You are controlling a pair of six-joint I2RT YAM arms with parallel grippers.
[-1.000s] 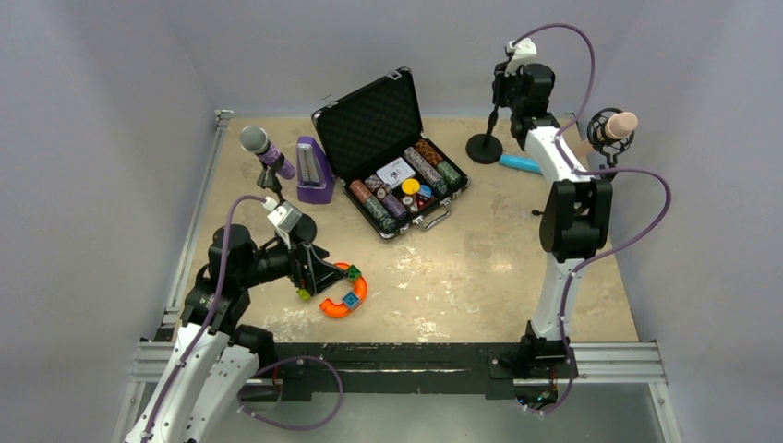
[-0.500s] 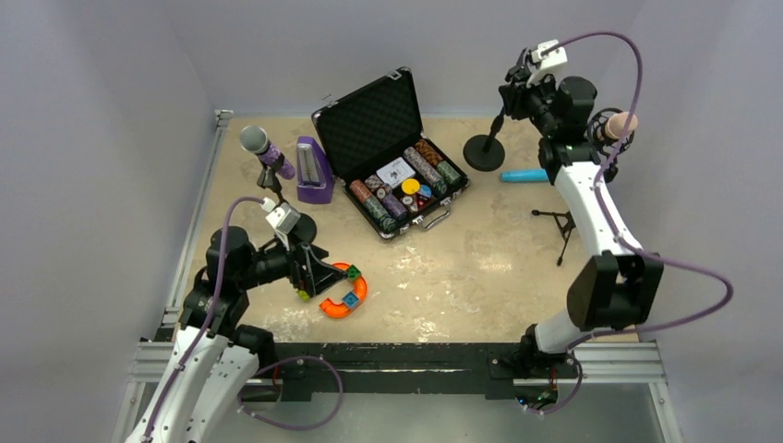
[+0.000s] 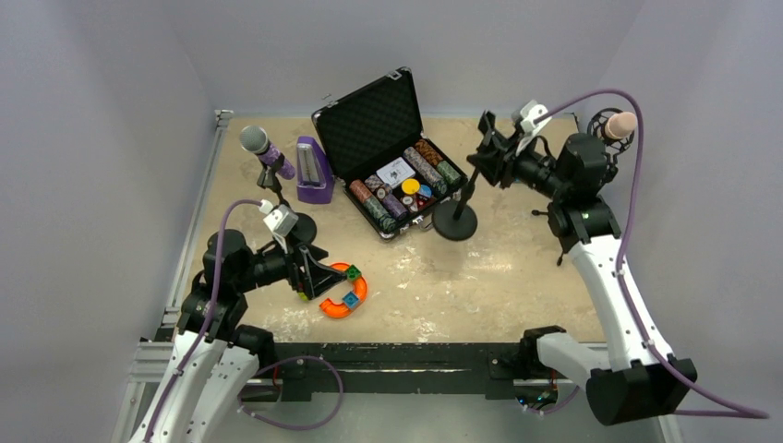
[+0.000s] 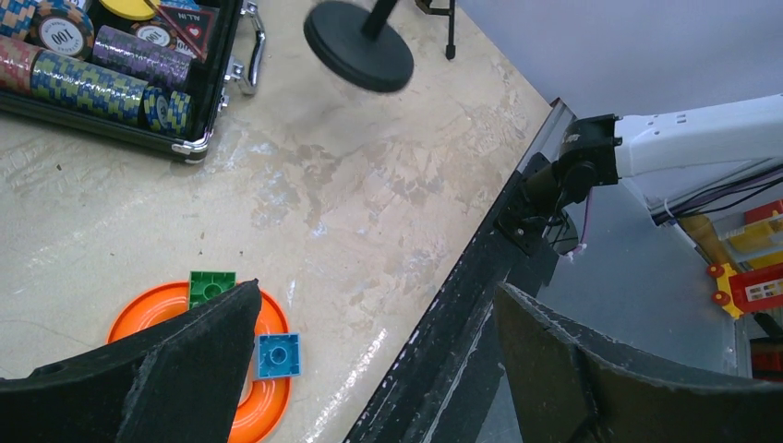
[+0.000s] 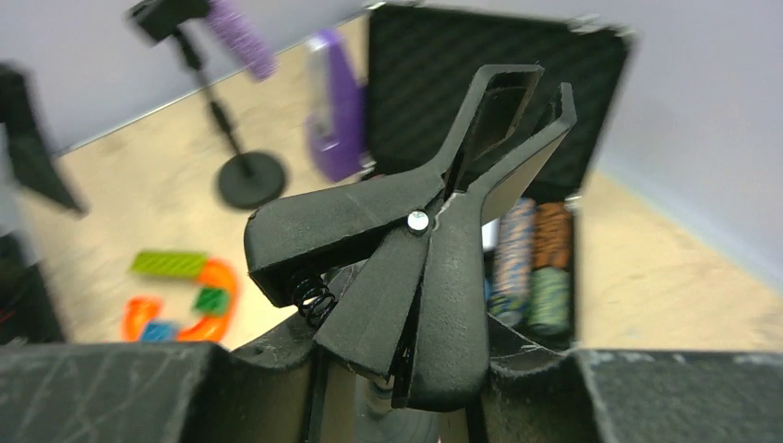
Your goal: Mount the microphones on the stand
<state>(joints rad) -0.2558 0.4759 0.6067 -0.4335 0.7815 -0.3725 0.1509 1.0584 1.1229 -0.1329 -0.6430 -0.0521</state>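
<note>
Right gripper point(image 3: 489, 153) has swung the round-base stand point(image 3: 455, 222) from the far-right corner to just beside the chip case point(image 3: 369, 118). It grips the stand by its clip point(image 5: 434, 258), which the right wrist view shows. Left gripper point(image 3: 319, 275) is spread wide over the orange ring point(image 3: 338, 306). Purple microphone point(image 3: 266, 149) is far left, pink microphone point(image 3: 622, 123) far right.

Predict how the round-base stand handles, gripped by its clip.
Probably bottom-heavy: the stand is thin above a wide disc base, so it should hang plumb but may swing. The clip is spring-hinged, so the grip of the right claw could flex or pivot. Set down flat, it likely resists tipping.
</note>
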